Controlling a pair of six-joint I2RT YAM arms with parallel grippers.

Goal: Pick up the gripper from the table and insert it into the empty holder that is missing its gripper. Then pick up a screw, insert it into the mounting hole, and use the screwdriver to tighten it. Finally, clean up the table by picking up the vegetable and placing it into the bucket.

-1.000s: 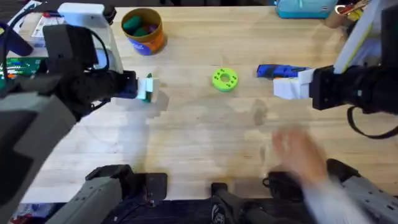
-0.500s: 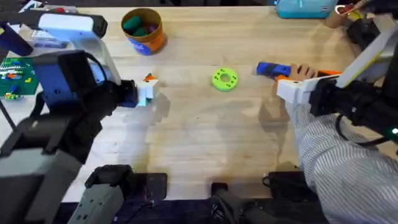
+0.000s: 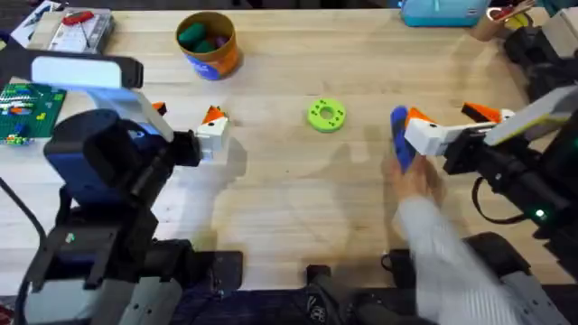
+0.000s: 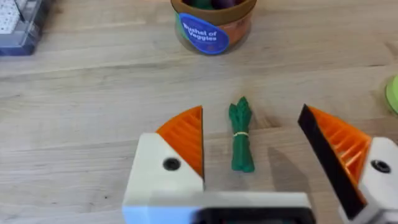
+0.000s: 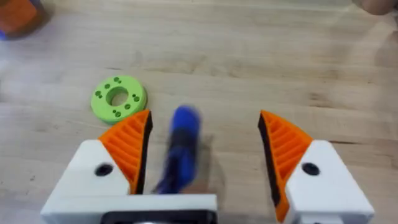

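The bucket [image 3: 208,43] stands near the far edge of the table [image 3: 289,208], left of the middle. It is a round orange-yellow cup with a blue label band, and it holds green and purple pieces; what each piece is cannot be made out. In the left wrist view the bucket [image 4: 213,25] stands beyond a small green bundle, the vegetable [image 4: 240,134], which lies flat on the wood between the two orange-padded fingers without touching either.

The left tool [image 3: 185,126] hangs over the left half of the table, released, its fingers spread wide. The right tool [image 3: 452,116] is over the right half, likewise released with a wide gap.

The screwdriver [image 3: 399,144], bright blue, is under the right tool, held by a person's hand [image 3: 417,181] that reaches in from the near edge in a striped sleeve. In the right wrist view the screwdriver [image 5: 180,146] shows blurred between the spread fingers, touching neither.

A lime-green disc [image 3: 326,115] with holes lies near the middle of the table. At the far left corner sits a clear box [image 3: 79,29] with a red tool in it, and a teal case [image 3: 441,12] rests at the far edge on the right.
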